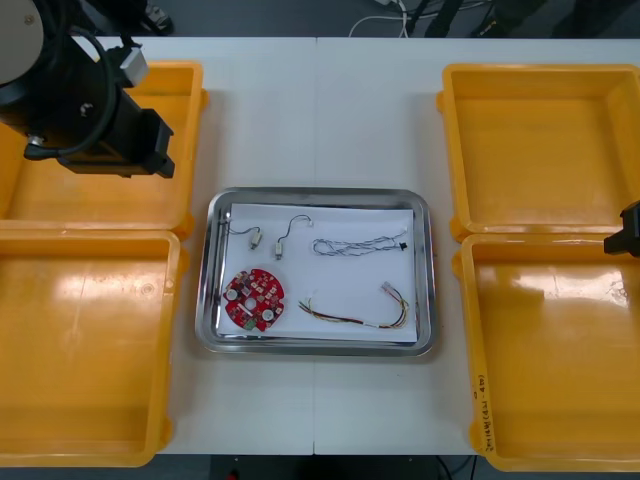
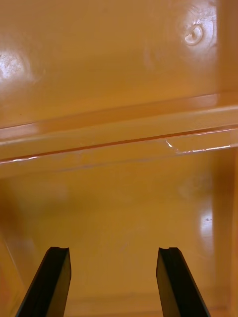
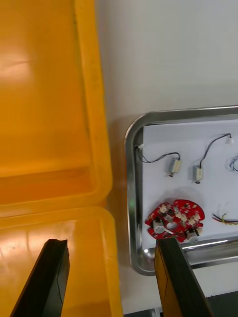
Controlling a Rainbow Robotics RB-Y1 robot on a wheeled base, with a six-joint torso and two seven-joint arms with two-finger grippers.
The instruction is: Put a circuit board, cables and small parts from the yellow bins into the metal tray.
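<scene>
The metal tray (image 1: 425,268) sits mid-table, white inside. In it lie a round red circuit board (image 1: 254,298), two small metal parts (image 1: 257,238) with thin black leads, a twisted blue and white cable (image 1: 358,244) and a red and yellow cable (image 1: 360,315). The left wrist view shows the tray (image 3: 133,188), the board (image 3: 175,221) and the parts (image 3: 174,166) beyond my fingers. My left gripper (image 3: 111,280) hangs open over the left bins, holding nothing. My right gripper (image 2: 115,282) is open above the bare floor of a right bin (image 2: 119,64).
Two yellow bins (image 1: 90,350) stand at the left and two (image 1: 545,150) at the right, all bare inside. The left arm (image 1: 90,120) hangs over the far left bin. Part of the right arm (image 1: 630,230) shows at the right edge.
</scene>
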